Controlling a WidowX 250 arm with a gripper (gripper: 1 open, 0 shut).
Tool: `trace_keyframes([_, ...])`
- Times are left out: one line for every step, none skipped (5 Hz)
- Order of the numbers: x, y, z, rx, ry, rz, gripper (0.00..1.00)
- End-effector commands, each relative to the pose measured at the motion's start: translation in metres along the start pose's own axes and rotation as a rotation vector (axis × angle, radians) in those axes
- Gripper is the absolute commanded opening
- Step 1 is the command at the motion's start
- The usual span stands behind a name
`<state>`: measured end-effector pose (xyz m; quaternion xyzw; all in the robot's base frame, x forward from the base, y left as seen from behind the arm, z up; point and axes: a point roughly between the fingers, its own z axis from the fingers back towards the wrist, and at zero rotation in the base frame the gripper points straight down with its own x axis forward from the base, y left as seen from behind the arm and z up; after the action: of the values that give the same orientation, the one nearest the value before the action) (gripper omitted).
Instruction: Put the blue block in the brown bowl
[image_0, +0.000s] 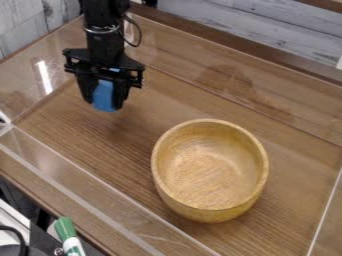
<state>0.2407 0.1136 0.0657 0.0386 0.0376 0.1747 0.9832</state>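
Black gripper (104, 97) pointing straight down over the back-left part of the wooden worktop (227, 85), fingers clamped on the blue block (104, 96). Block held upright between the dark fingers, only its front face and lower end showing, clear of the surface with a faint shadow beneath. Upper arm cut off by the top edge. Brown bowl (210, 168) sitting toward the front-right of the worktop, well apart from the gripper, inside bare. Clear walls around the worktop's edges, glare on the left one. At the front-left corner, outside the wall, a green-and-white object (62, 236), cut off and hard to make out.
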Motion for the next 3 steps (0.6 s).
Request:
trace_keyframes([0.0046, -0.0013, 0.0196, 0.005, -0.066, -0.008, 0.0])
trace_keyframes([0.0036, -0.0036, 0.0186, 0.008, -0.06, -0.016, 0.0])
trace_keyframes([0.0026, -0.0057, 0.018, 0.009, -0.054, -0.024, 0.0])
